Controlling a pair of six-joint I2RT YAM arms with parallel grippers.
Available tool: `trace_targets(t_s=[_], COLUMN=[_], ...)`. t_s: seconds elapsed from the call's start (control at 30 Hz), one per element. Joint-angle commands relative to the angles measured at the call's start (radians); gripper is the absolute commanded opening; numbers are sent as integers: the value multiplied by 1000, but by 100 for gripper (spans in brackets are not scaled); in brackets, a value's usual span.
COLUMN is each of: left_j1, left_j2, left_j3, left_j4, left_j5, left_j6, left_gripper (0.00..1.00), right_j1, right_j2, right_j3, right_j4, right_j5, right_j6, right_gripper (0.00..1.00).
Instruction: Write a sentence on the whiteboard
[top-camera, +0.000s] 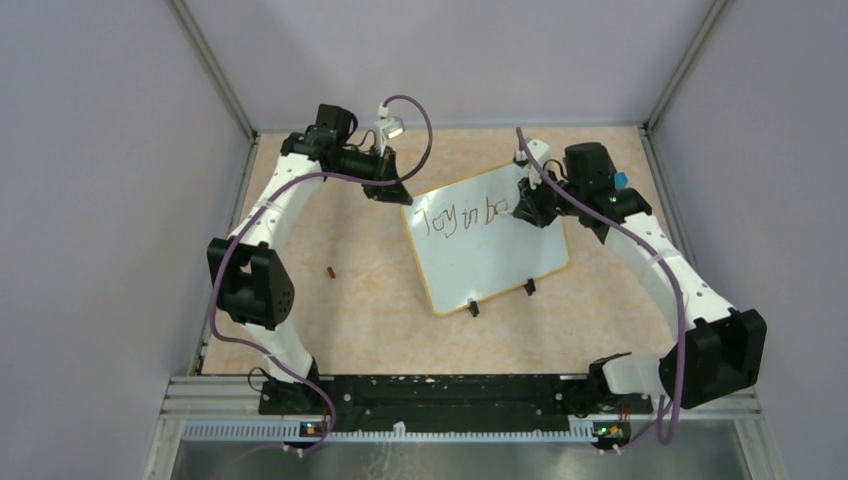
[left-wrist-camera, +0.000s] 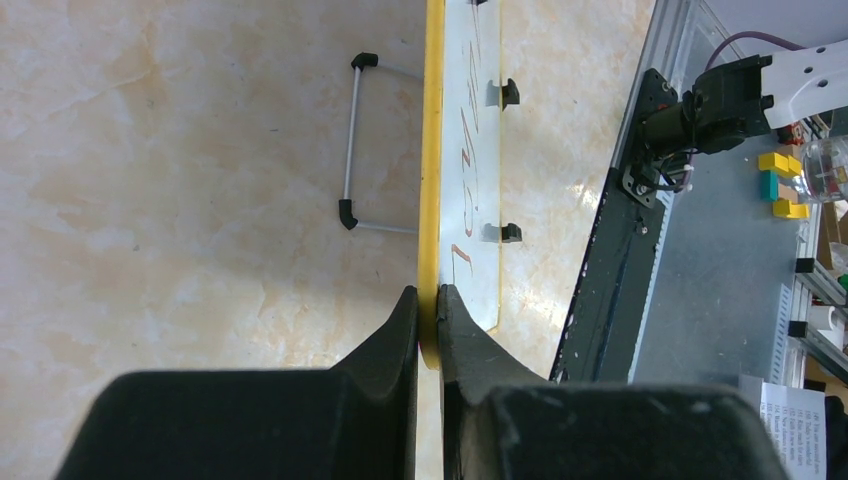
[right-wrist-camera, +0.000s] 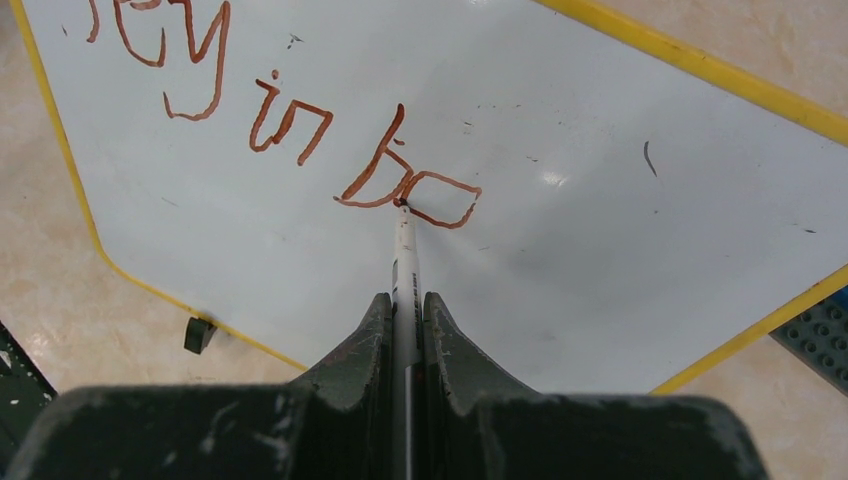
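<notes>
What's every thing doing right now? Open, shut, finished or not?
left gripper: fingers shut on the whiteboard rim.
right gripper: fingers shut on the marker.
whiteboard: held, partly written on.
marker: uncapped, tip touching the whiteboard.
sentence: unfinished, only "Joy in b" and a bit more.

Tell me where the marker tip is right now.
In the right wrist view, the marker in the right gripper touches the whiteboard at the end of the unfinished sentence, just right of the "b".

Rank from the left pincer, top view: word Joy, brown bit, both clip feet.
1. Joy, just right of the left pincer.
2. Brown bit, left of the whiteboard.
3. Left clip foot, near edge.
4. Right clip foot, farther right.
</notes>
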Motion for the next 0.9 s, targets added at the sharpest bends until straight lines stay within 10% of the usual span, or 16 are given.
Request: trace_targets(t_s=[0.0,0.87], left_j1=[-3,-4], left_j2=[-12,-7], left_j3=[0,3], left_j4=[26,27], left_j5=[10,13], left_j6=[19,16], left_gripper=[0,0], right_j1=[11,-69], right_j2=[-25,-62], right_j3=[-25,43], right_j4=[26,-29], right_j5=[20,6], right_j6=[-8,-53], right_gripper=[0,0])
